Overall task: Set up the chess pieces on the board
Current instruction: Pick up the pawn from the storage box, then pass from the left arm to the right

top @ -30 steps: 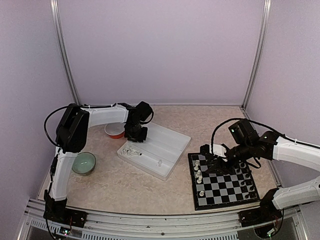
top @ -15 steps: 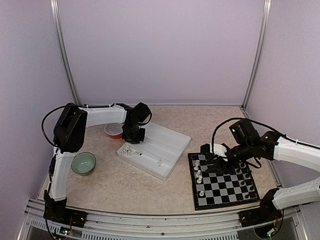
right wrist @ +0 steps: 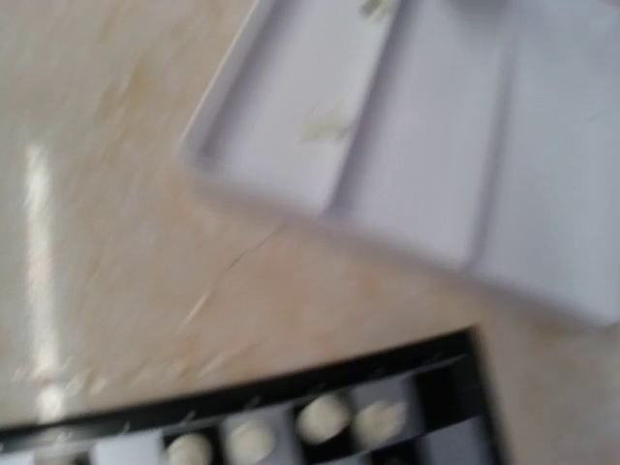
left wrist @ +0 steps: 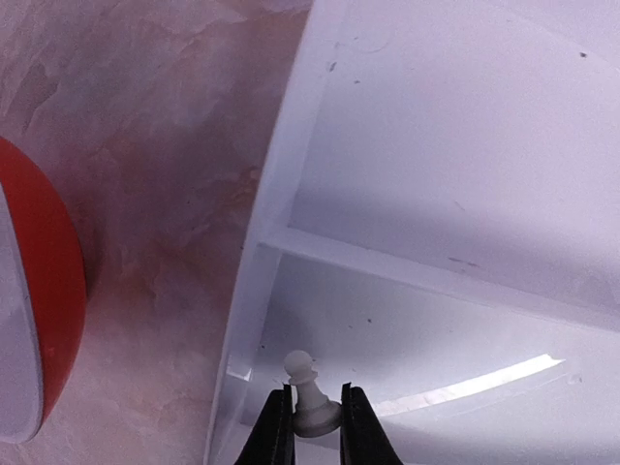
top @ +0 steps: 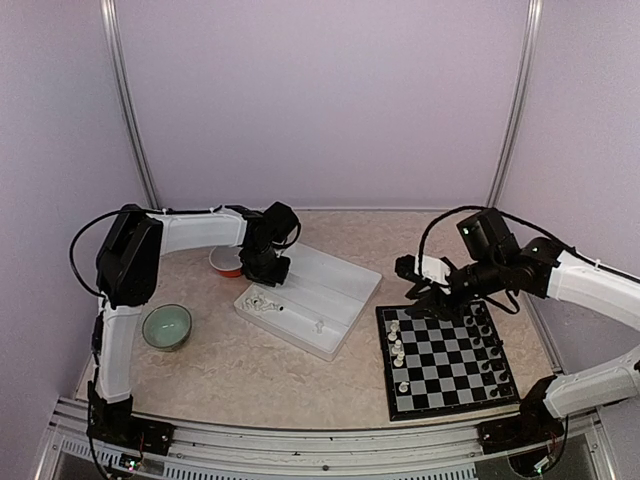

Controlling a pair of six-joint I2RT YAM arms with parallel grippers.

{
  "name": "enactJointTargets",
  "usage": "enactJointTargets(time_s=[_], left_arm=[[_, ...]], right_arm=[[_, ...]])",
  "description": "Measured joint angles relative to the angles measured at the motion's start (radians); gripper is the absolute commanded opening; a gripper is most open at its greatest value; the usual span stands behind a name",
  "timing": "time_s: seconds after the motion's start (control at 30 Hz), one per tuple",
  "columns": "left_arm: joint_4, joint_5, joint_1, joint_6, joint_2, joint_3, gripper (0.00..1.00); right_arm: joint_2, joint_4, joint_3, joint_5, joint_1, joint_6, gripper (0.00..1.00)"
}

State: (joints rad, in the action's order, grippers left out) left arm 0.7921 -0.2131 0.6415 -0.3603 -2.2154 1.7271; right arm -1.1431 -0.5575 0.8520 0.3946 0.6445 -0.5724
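Left claw [left wrist: 315, 438]: pinching white pawn [left wrist: 308, 395] by its base, head poking past fingertips. Sits in tray [top: 335, 285], 10 o'clock corner compartment. Red bowl [top: 228, 263] just beside, at 9. Base grip probably for firm hold.

Right claw [top: 415, 292]: above board [top: 450, 385], 11 o'clock corner. Partly open.

Board: white pieces [top: 397, 348] along 9 o'clock edge, black pieces [top: 490, 355] along 3.

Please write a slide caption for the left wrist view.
Left gripper pinching a white pawn in the tray, beside a red bowl.
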Motion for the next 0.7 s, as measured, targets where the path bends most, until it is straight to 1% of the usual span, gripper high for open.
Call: enactJointTargets(time_s=[0.07,0.17,0.3,0.37,0.47,0.57,0.7], left_arm=[[-0.028,0.006,0.012,0.037,0.040,-0.026,0.03],[-0.098,0.032,0.045,0.091,0.145,-0.089,0.03],[-0.249,0.086,0.114,0.167,0.312,-0.203,0.03],[-0.334,0.110,0.163,0.211,0.391,-0.265,0.04],[-0.438,0.142,0.231,0.262,0.465,-0.329,0.04],[-0.529,0.165,0.283,0.302,0.507,-0.382,0.04],[-0.594,0.188,0.318,0.339,0.530,-0.425,0.04]], right_arm=[[-0.030,-0.003,0.080,-0.010,-0.002,0.020,0.33],[-0.082,0.000,0.177,-0.012,-0.009,0.059,0.34],[-0.194,-0.002,0.313,0.018,-0.048,0.140,0.33],[-0.268,-0.004,0.394,0.061,-0.096,0.199,0.33],[-0.376,-0.014,0.513,0.158,-0.172,0.284,0.35],[-0.474,-0.028,0.610,0.292,-0.217,0.350,0.38],[-0.544,-0.053,0.626,0.484,-0.215,0.397,0.41]])
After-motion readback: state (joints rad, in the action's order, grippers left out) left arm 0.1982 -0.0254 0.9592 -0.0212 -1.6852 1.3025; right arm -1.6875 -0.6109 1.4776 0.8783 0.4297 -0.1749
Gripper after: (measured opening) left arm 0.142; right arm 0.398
